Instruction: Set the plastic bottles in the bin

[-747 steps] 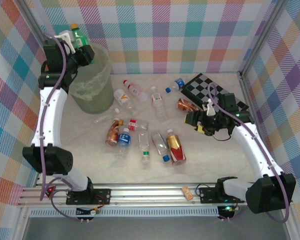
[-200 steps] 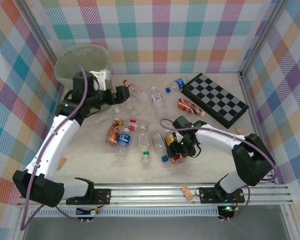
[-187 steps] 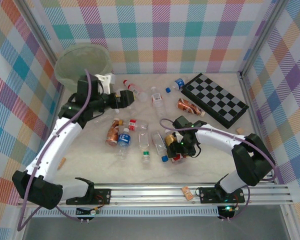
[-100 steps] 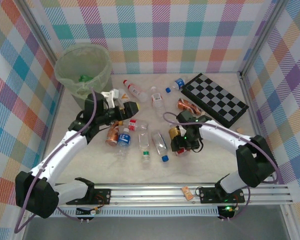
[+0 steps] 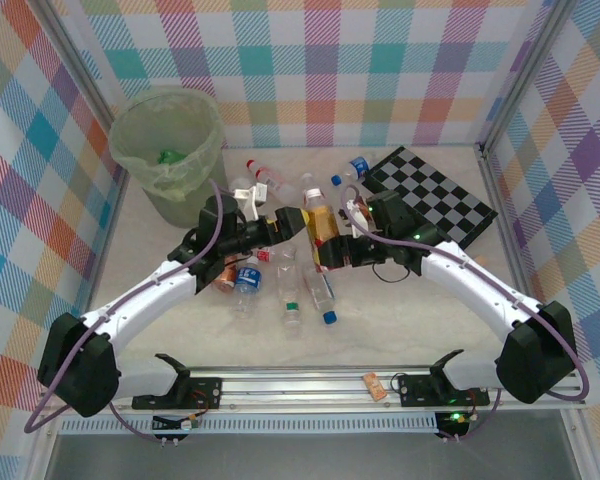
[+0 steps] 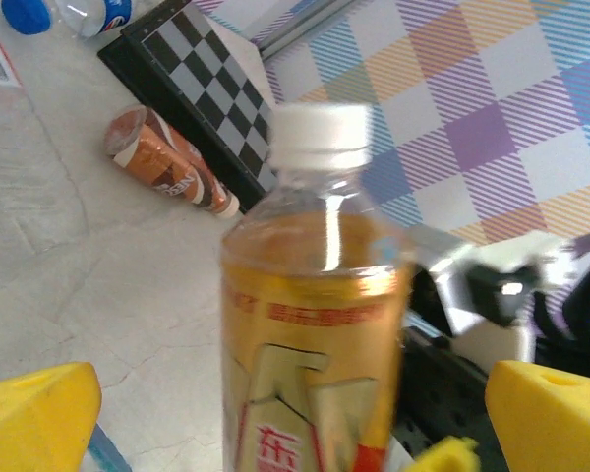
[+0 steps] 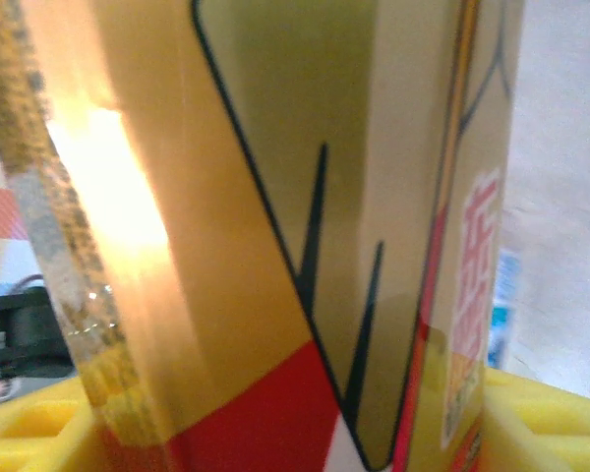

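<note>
The bin (image 5: 177, 196), a tall round pale-green translucent basket with a thin liner, stands upright at the far left with a green bottle (image 5: 165, 155) lying inside. A gold-labelled bottle (image 5: 323, 226) with a white cap and red lettering is upright and raised off the table at mid-scene. Lying on their sides on the table nearer: an amber bottle (image 5: 223, 272), a blue-labelled bottle (image 5: 246, 283) just beside it, and to their right two clear bottles, one green-labelled (image 5: 289, 292), one blue-capped (image 5: 321, 293). Farther back lie a red-capped clear bottle (image 5: 267, 180) and a blue-labelled, blue-capped bottle (image 5: 358, 168); a second amber bottle (image 6: 167, 172) lies toward the far right.
</note>
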Robot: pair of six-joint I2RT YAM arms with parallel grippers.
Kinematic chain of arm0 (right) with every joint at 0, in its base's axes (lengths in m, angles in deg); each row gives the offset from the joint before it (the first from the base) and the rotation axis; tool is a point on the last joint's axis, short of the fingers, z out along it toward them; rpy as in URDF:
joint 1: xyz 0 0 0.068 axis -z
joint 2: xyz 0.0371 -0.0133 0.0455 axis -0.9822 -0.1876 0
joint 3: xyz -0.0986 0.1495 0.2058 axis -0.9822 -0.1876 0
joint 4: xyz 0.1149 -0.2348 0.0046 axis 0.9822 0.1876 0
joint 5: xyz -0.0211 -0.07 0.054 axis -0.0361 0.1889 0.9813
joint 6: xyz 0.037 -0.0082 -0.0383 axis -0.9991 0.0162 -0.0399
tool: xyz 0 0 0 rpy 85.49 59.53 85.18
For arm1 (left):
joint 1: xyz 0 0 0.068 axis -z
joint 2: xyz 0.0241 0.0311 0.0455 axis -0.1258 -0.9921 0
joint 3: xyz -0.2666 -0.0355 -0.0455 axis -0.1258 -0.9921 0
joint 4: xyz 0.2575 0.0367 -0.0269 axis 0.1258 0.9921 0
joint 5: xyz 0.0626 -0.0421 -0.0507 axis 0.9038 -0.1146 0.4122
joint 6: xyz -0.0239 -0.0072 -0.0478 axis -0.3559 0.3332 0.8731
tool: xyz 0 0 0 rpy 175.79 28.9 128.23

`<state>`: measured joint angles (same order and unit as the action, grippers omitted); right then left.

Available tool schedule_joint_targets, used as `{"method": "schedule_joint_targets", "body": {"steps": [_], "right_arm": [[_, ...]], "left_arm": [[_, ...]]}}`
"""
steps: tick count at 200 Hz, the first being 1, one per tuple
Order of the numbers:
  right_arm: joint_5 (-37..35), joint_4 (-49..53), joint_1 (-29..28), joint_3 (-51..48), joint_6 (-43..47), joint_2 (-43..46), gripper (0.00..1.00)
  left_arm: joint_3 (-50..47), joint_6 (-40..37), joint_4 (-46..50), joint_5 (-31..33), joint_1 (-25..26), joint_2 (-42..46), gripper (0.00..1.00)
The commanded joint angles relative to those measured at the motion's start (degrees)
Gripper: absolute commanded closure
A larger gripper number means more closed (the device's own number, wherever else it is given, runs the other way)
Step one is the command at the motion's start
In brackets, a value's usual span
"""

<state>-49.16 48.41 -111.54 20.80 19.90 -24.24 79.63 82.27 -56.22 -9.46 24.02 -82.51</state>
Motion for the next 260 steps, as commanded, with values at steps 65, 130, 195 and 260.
{"method": "schedule_joint_targets", "body": {"steps": [65, 130, 195, 260], "right_arm": [[9.1, -11.4, -3.2, 0.6, -4.8, -2.5, 0.53], [9.1, -11.0, -3.2, 1.3, -4.4, -3.3, 0.42], [8.5, -3.6, -2.1, 5.5, 0.5, -2.0, 0.06], [2.9, 9.5, 4.0, 7.4, 6.7, 6.7, 0.01]], "left_arm": [[-0.5, 4.1, -11.3, 0.4, 2.6, -2.5, 0.10], [-0.3, 4.1, -10.5, 0.8, 2.6, -2.8, 0.43], [0.8, 2.6, -8.8, 1.3, 2.5, -2.9, 0.48], [8.0, -4.7, 0.3, 0.0, -0.6, -2.6, 0.55]]}}
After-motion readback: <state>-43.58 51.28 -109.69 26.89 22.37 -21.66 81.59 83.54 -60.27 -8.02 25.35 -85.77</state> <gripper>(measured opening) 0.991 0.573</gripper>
